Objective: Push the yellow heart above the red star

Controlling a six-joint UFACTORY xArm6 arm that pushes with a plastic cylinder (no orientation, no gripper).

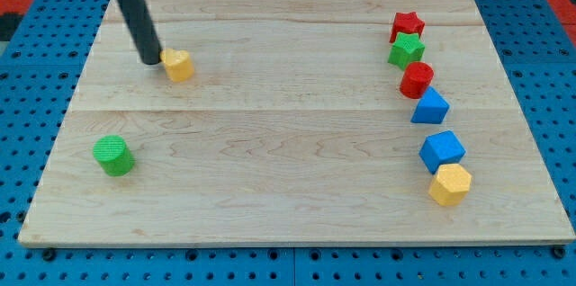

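The yellow heart [178, 65] lies at the upper left of the wooden board. My tip [149, 60] rests just to its left, touching or nearly touching it. The red star [407, 25] sits far off at the view's upper right, at the top of a column of blocks.
Below the red star stand a green star [407, 49], a red cylinder [417, 80], a blue triangular block [430, 107], a blue cube [442, 151] and a yellow hexagon [450, 183]. A green cylinder [113, 156] sits at the lower left. The board's edge [297, 241] borders blue pegboard.
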